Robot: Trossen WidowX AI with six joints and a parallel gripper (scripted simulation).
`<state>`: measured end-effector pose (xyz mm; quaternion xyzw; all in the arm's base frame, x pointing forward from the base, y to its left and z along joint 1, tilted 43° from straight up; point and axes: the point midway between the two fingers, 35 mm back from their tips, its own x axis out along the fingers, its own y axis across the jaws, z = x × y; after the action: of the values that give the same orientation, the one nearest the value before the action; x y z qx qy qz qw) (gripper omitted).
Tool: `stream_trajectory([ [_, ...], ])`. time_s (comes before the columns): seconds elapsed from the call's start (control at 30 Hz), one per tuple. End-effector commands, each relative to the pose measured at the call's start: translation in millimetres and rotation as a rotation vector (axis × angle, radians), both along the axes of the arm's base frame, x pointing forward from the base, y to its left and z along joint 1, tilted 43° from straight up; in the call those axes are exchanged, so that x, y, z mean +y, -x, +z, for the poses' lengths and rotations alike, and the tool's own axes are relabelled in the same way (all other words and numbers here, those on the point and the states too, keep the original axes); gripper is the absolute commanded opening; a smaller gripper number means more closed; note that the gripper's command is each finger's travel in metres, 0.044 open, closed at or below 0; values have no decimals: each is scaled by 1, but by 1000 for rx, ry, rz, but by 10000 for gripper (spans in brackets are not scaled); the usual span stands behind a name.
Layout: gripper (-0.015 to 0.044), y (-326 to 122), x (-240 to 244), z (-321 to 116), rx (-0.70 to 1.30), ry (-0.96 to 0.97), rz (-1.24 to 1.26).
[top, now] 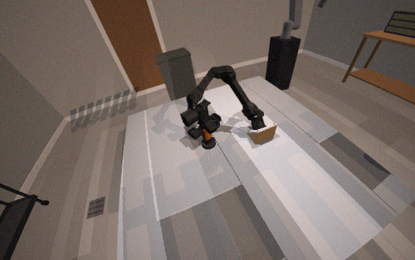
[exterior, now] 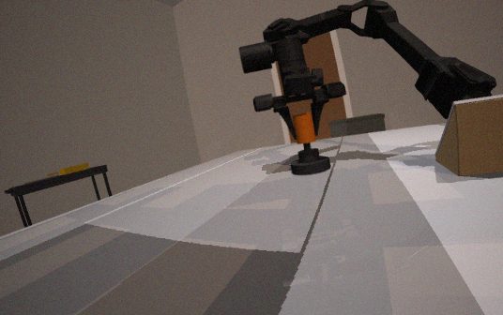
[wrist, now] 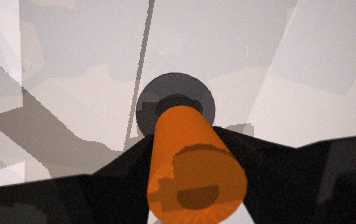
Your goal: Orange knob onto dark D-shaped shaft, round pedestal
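Note:
The orange knob (top: pixel 207 134) (exterior: pixel 304 128) (wrist: pixel 182 135) is upright between the fingers of my gripper (exterior: pixel 305 133), which is shut on it. The round dark pedestal (top: pixel 208 145) (exterior: pixel 311 166) (wrist: pixel 175 82) stands on the table directly below. In the exterior view a short length of the dark shaft (exterior: pixel 307 146) shows between the knob's lower end and the pedestal's raised middle, so the knob is not down on the pedestal. Whether the shaft's tip is inside the hole cannot be told. The shaft's flat side and the knob's hole are hidden.
A tan wedge-shaped block (top: pixel 264 135) (exterior: pixel 479 136) stands on the table (top: pixel 186 174) (exterior: pixel 357 225), to the right of the pedestal and near the arm's base. Shadows and light patches cross the table top.

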<state>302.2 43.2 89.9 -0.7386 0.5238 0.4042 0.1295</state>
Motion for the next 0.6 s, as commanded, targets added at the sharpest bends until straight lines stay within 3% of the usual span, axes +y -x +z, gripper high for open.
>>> stream_trajectory([
  [0.0, 0, 0, 2, 2, 1, 0, 3],
  [0.57, 0, 0, 1, 1, 141, 27, 156],
])
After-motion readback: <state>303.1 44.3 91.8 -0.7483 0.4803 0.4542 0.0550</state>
